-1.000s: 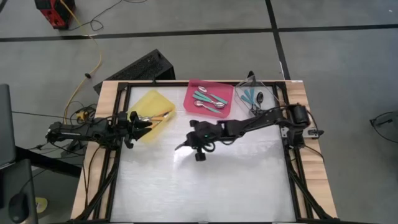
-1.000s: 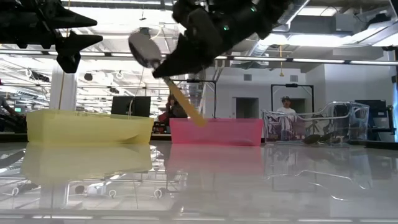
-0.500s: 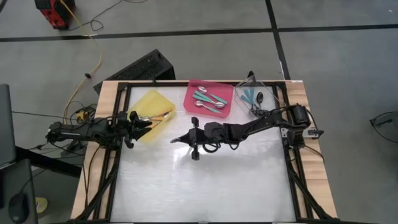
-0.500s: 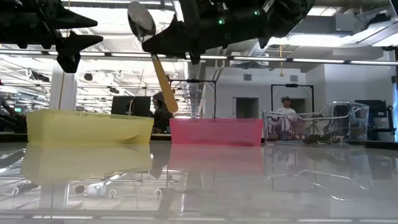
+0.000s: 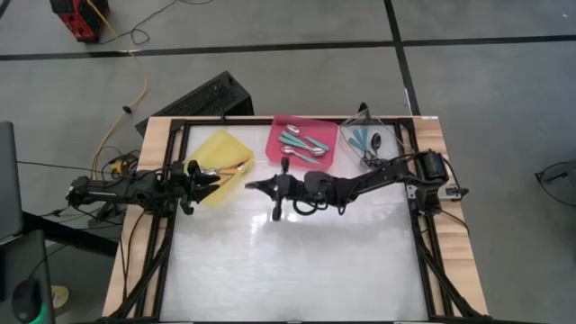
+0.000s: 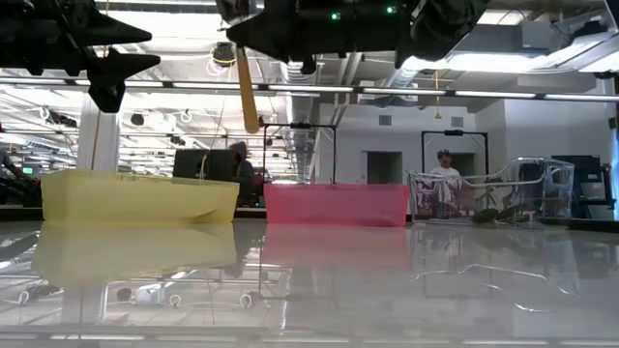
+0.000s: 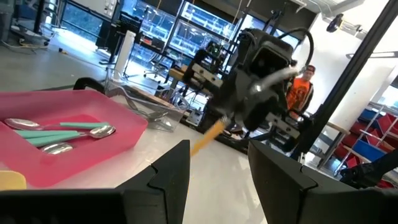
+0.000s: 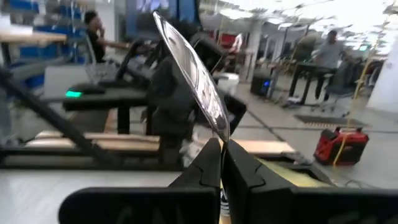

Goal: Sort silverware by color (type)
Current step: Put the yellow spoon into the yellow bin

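My right gripper (image 5: 255, 186) hangs over the table between the yellow tray (image 5: 219, 148) and the pink tray (image 5: 281, 153), shut on a spoon with a silver bowl (image 8: 194, 78) and an orange handle (image 6: 248, 97). Orange-handled spoons (image 5: 236, 165) lie in the yellow tray, and teal-handled ones (image 5: 301, 144) in the pink tray. More teal-handled spoons (image 5: 362, 138) lie in the clear tray (image 5: 382, 126). My left gripper (image 7: 217, 180) waits open, level, at the yellow tray's near left corner (image 5: 209, 183). My right gripper pinches the spoon's neck (image 8: 219, 142), just below the bowl, between its two fingers. The fingers lie level and point toward the table's left edge, across the spoon. The spoon stands nearly upright, bowl up, with the orange handle (image 7: 208, 134) hanging below the fingers, clear of the table.
The three trays stand in a row along the far edge. The glossy white table top (image 5: 297, 261) spreads toward the near edge. Black frame rails (image 5: 423, 243) run along both sides. People and equipment show in the room beyond the table.
My right gripper has tipped up from slanting down to level. It has risen a little and swung toward the far left, nearer the yellow tray. The spoon has gone with it, turning from a slant to nearly upright with its handle hanging down.
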Robot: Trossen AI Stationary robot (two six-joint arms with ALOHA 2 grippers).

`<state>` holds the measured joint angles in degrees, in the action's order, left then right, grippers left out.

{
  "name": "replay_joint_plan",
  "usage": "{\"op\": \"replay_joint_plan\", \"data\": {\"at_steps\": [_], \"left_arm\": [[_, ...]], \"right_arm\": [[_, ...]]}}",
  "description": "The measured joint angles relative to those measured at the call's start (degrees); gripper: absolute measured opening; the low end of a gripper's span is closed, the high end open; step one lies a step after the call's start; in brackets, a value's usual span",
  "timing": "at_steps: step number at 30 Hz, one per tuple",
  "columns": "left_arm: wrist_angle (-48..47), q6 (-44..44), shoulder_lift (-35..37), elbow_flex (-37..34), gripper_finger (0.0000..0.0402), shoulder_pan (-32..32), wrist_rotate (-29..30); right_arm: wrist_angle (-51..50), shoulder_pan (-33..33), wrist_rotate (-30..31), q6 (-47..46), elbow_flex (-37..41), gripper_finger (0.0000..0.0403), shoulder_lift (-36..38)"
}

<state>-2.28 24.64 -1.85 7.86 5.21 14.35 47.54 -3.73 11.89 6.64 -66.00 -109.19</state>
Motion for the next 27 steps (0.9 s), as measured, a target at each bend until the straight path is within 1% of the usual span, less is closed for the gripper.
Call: {"op": "replay_joint_plan", "data": {"at_steps": [8, 12, 13, 15, 18, 22, 26, 27], "left_arm": [[-0.06, -0.52, 0.00, 0.00, 0.0148, 0.00, 0.00], [-0.09, -1.02, 0.00, 0.00, 0.0148, 0.00, -0.11], [-0.17, -1.01, 0.00, 0.00, 0.0148, 0.00, -0.11], [-0.20, -1.43, 0.00, 0.00, 0.0148, 0.00, -0.11], [-0.22, -1.62, 0.00, 0.00, 0.0148, 0.00, -0.09], [-0.33, -1.57, 0.02, 0.00, 0.0148, 0.00, -0.07], [-0.81, -1.51, 0.02, 0.00, 0.0148, 0.00, -0.13], [-0.87, -1.49, 0.02, 0.00, 0.0148, 0.00, -0.13]], "right_arm": [[6.88, 1.73, 0.36, 0.78, 0.00, 0.0024, 0.00], [8.04, 2.32, 0.16, 2.60, 0.00, 0.0024, 0.00], [8.52, 2.40, -0.42, 2.87, 0.00, 0.0024, 0.00], [10.28, 2.79, -3.48, 3.25, 0.00, 0.0024, 0.00], [17.29, 3.15, -8.77, 3.95, -0.37, 0.0024, -2.43], [22.97, 3.33, -8.95, 3.91, -1.53, 0.0024, -6.50], [25.45, 3.70, -9.25, 2.50, -4.05, 0.0024, -10.11], [25.37, 3.86, -10.12, 2.39, -4.52, 0.0024, -10.50]]}}
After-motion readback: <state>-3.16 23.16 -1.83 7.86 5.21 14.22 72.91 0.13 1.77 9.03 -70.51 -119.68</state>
